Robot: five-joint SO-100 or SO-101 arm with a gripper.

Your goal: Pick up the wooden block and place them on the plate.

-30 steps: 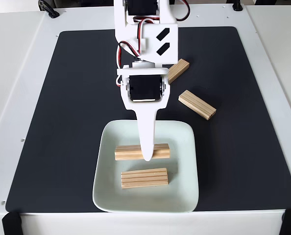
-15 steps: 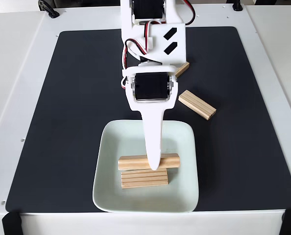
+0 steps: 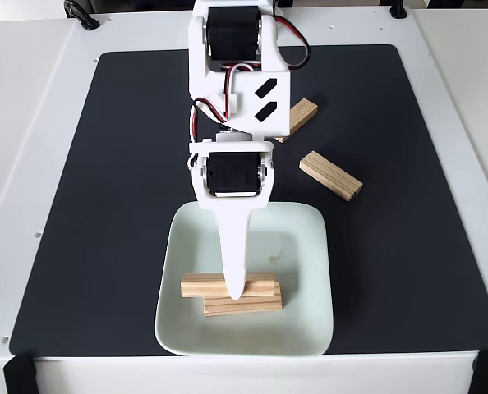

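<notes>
My white gripper (image 3: 233,289) reaches down over the pale mint-green plate (image 3: 311,246) and is shut on a wooden block (image 3: 200,286). That block lies crosswise, overlapping the upper edge of a second wooden block (image 3: 259,305) resting near the plate's front; whether they touch I cannot tell. Two more wooden blocks lie on the black mat beyond the plate: one (image 3: 303,115) is partly hidden behind the arm, the other (image 3: 331,175) sits at the right, clear of it.
The black mat (image 3: 104,164) covers most of the white table (image 3: 30,123). The arm's body (image 3: 236,74) stands over the mat's far middle. Cables (image 3: 80,15) lie at the table's far left corner.
The gripper has carried its block toward the plate's front and a little to the left, so it now overlaps the block lying there. The two blocks on the mat have not moved.
</notes>
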